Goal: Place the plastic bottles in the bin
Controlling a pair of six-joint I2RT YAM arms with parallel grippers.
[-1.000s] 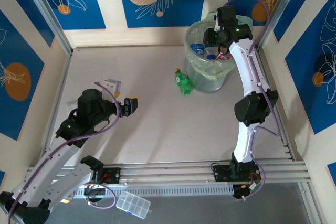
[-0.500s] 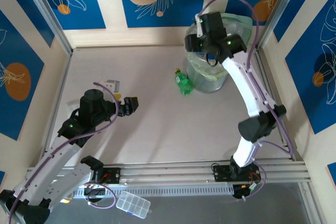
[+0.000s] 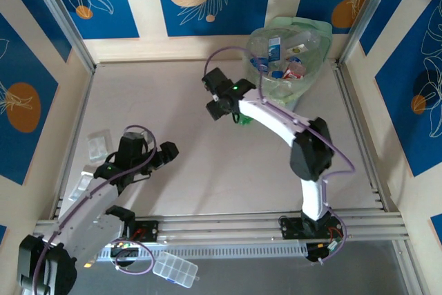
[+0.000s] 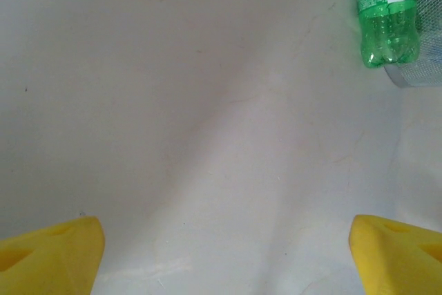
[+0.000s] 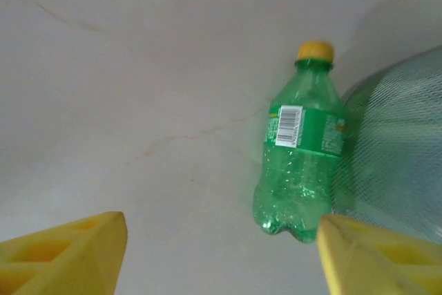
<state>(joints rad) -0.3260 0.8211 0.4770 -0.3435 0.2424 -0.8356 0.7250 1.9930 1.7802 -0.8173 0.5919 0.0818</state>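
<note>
Bottle [image 5: 300,164], green, lies on tabletop [image 5: 138,101] just left of bin [image 3: 304,81]; more bottles [image 3: 275,50] inside. Right end effector [image 5: 221,253] hovers near it, jaws apart, empty. Left end effector [image 4: 221,253] apart too, near-left.

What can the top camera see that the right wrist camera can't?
Top camera: the bottles piled inside the bin, the left hand, and a little clear box at the near edge. Right wrist camera: the green bottle up close, with its yellow cap and barcode. Both: that green bottle lying beside the bin, and the open right hand.
</note>
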